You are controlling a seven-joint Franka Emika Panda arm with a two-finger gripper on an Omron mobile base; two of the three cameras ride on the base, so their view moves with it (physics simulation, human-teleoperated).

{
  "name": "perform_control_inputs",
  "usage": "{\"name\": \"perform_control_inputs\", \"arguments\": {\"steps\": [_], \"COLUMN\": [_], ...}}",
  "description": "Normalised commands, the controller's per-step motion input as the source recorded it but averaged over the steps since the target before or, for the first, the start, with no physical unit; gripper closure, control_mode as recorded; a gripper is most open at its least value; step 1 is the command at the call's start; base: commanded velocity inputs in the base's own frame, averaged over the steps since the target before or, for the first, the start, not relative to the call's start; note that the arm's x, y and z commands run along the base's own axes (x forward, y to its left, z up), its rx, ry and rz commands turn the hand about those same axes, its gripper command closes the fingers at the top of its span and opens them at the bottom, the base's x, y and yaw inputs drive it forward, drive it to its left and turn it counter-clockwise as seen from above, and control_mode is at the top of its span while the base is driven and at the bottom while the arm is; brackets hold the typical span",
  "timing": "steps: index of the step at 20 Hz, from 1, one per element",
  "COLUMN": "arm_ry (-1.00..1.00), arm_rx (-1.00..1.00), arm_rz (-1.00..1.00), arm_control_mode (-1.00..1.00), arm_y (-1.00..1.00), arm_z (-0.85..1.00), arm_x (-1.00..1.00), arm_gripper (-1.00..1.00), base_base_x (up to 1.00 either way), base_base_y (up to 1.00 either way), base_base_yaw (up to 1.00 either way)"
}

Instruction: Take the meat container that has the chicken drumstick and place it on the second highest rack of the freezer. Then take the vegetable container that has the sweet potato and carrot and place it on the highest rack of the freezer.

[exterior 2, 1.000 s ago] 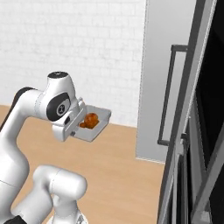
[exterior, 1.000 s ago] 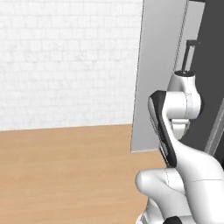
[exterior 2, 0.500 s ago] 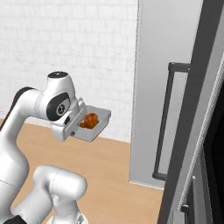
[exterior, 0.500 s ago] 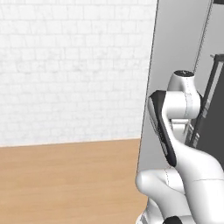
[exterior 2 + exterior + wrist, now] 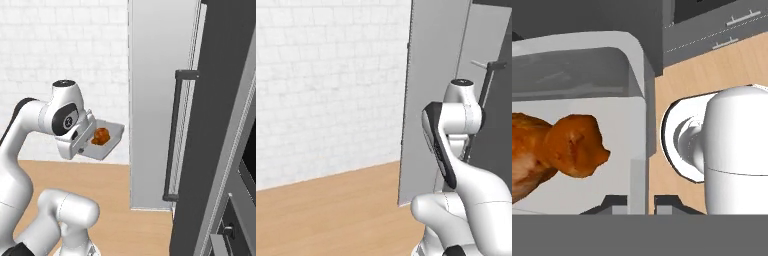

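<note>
Right base view: the meat container [image 5: 106, 141] is seen lifted off any support and carried in the air beside the arm's upper joints, with the chicken drumstick [image 5: 101, 136] lying inside it as an orange-brown lump. The first half of the task is therefore judged to be under way: the container has been picked up, but it has not yet been set on the second highest rack. The freezer [image 5: 155, 105] stands just to the right of the carried tray, its grey door and a long dark vertical handle [image 5: 175, 135] being visible; the racks themselves cannot be made out from here. The second half, concerning the vegetable container, is judged untouched as far as can be told.

In the hand view the pincer [image 5: 646, 204] is seen clenched on the container's side wall [image 5: 639, 145], one dark tip on each side of the pale rim, with the drumstick close to the left of the grip. Wooden floor [image 5: 712, 70] is seen past the tray's edge.

The arm is folded back on itself, the elbow raised and the wrist tucked near shoulder height, so that the tray is kept roughly level and close to the body. In the left base view the same folded arm [image 5: 456, 120] is set in front of the grey door.
</note>
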Motion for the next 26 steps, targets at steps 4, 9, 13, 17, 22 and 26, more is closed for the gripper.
{"name": "perform_control_inputs", "arguments": {"steps": [4, 9, 13, 17, 22, 26], "arm_ry": [0.00, 0.00, 0.00, 0.00, 0.00, 0.00], "arm_rx": [0.00, 0.00, 0.00, 0.00, 0.00, 0.00], "arm_rz": [0.00, 0.00, 0.00, 0.00, 0.00, 0.00], "arm_control_mode": [1.00, 1.00, 1.00, 1.00, 1.00, 1.00], "arm_y": [0.00, 0.00, 0.00, 0.00, 0.00, 0.00], "arm_z": [0.00, 0.00, 0.00, 0.00, 0.00, 0.00], "arm_x": [0.00, 0.00, 0.00, 0.00, 0.00, 0.00], "arm_gripper": [1.00, 1.00, 1.00, 1.00, 1.00, 1.00], "base_base_x": [0.26, 0.34, 0.55, 0.68, 0.71, 0.61], "base_base_y": [0.26, 0.28, 0.36, 0.36, 0.30, 0.11], "base_base_yaw": [-0.50, -0.49, -0.42, -0.30, -0.25, -0.27]}}
